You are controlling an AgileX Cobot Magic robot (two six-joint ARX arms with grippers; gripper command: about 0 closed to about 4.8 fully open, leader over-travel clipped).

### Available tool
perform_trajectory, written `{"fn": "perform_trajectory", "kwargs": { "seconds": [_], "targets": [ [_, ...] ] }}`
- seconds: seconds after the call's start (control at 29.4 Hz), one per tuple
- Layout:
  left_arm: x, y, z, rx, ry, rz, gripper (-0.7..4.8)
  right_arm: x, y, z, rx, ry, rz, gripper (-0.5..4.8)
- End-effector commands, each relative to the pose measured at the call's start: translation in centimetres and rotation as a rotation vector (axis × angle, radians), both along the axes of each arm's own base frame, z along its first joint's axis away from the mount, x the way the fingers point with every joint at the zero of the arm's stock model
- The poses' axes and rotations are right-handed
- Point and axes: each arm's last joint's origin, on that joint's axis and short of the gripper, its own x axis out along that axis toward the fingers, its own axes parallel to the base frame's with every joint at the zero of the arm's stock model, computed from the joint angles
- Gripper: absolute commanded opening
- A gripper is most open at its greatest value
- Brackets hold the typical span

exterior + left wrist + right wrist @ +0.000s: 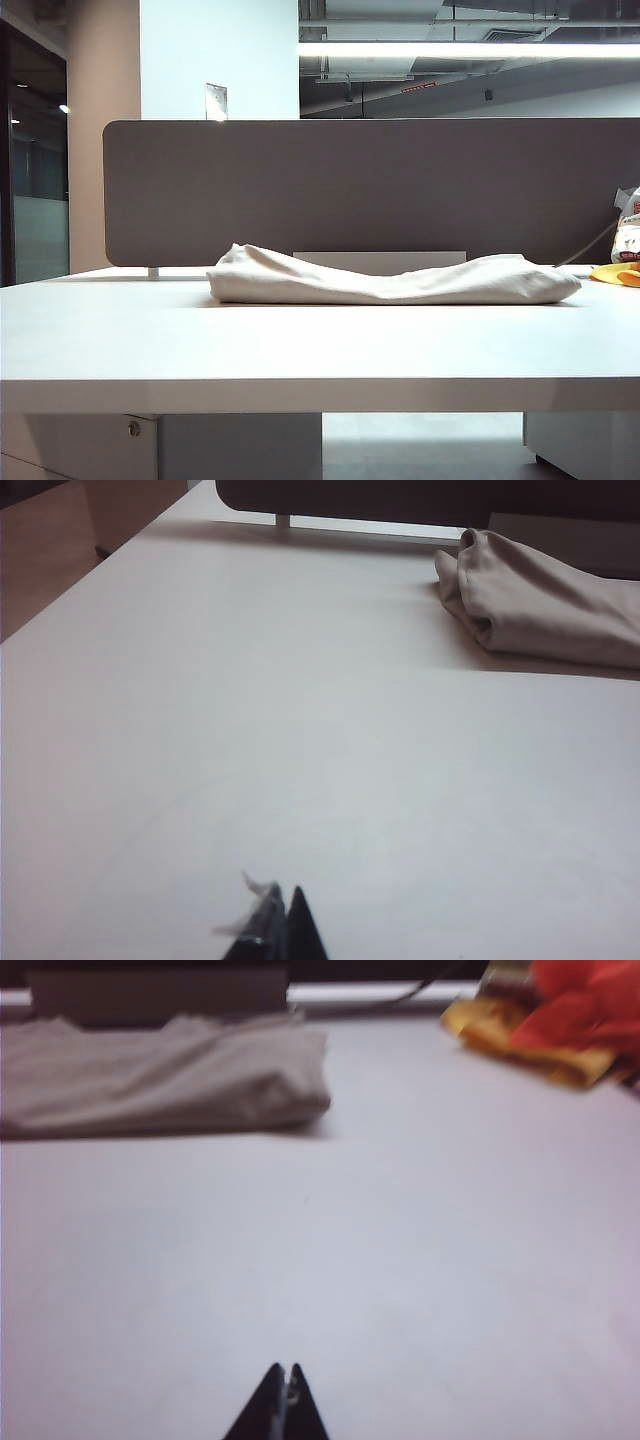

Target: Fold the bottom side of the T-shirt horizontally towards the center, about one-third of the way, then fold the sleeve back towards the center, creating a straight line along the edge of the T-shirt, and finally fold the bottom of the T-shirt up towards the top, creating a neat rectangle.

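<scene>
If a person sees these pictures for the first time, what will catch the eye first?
First comes the beige T-shirt, folded into a long low bundle at the far middle of the white table, before the grey divider panel. Next, orange-yellow things at the table's far right. The left gripper and right gripper are shut, away from the shirt.

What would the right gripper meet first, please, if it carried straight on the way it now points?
Probably bare table. The right gripper, jaws shut, points across open tabletop, just past the end of the folded T-shirt. Beyond that lies the dark divider panel, though depth is hard to judge.
</scene>
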Motion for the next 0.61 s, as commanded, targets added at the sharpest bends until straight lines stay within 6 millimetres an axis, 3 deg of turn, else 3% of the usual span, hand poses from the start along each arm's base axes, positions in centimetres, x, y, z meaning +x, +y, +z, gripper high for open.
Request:
{"fn": "perform_trajectory", "kwargs": {
  "seconds": [0.03,0.61],
  "targets": [
    [0.0,0.0,-0.1,0.003,0.003,-0.005,-0.05,-0.2,0.0,0.2,-0.031,-0.035,0.012,-0.05],
    [0.0,0.0,-0.1,0.003,0.003,-0.005,-0.05,-1.5,-0.1,-0.1,-0.063,-0.03,0.022,-0.05]
  ]
}}
